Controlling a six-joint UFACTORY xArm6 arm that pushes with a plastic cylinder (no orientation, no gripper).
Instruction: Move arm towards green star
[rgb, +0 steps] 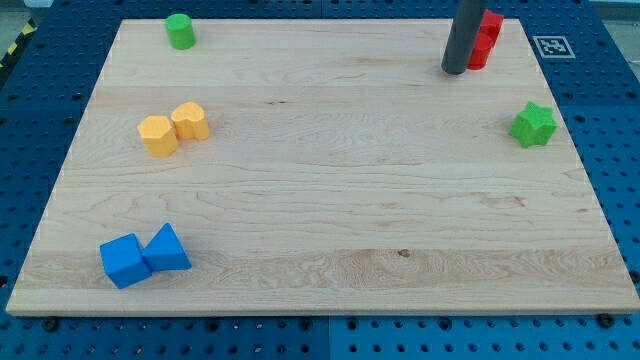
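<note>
The green star (533, 124) lies near the board's right edge, a little above mid-height. My tip (455, 71) is at the view's top right, up and to the left of the green star, with a clear gap between them. The dark rod rises out of the top of the view. A red block (485, 40) sits directly behind and to the right of the rod, partly hidden by it, and its shape cannot be made out.
A green cylinder (180, 31) stands at the top left. Two yellow blocks (158, 135) (190, 121) touch each other at the left. A blue cube (124, 260) and a blue triangular block (166, 248) touch at the bottom left. The wooden board (320, 200) lies on a blue pegboard.
</note>
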